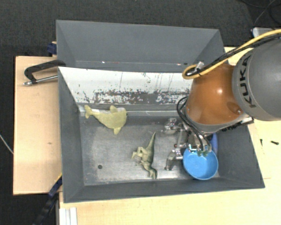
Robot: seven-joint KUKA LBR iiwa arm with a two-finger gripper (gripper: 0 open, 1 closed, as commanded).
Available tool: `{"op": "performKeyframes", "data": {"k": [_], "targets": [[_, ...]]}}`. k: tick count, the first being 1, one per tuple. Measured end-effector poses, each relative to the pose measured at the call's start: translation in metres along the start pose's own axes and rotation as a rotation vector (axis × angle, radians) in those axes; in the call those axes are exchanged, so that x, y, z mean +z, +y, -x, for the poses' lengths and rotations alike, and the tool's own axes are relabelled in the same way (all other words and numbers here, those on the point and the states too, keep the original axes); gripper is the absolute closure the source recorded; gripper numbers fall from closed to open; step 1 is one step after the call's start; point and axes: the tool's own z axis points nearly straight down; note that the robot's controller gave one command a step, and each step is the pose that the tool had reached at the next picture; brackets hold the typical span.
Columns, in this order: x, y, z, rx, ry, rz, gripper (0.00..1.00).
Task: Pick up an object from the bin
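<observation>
Orange cover [210, 100] and grey arm housing sit highest, hiding the bin's [70, 144] right rear corner and the gripper's upper part. Below them the gripper [172, 143] shows two metal fingers [171, 161] spread apart with nothing between, over scuffed floor at front right. A round blue plastic cup [201, 167], partly under the wrist, lies just beside it. A rubbery green dinosaur [146, 156] lies just left. A pale yellow whale-like toy [110, 117] rests rear left.

The bin [70, 144] is grey, its back wall pale with dark speckles. The whale toy [110, 117] is pale yellow, the dinosaur [146, 159] olive-green, the cup [201, 167] bright blue, the wrist cover [213, 100] orange.
</observation>
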Motion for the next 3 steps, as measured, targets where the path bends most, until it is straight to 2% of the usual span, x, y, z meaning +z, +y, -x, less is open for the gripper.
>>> {"op": "performKeyframes", "data": {"k": [1, 2, 3], "targets": [[0.058, 0.046, 0.022, -0.693, -0.011, -0.003, 0.0], [0.056, 0.047, 0.023, -0.691, -0.017, -0.003, 1.0], [-0.095, 0.057, 0.014, -0.834, -0.02, -0.006, 1.0]]}}
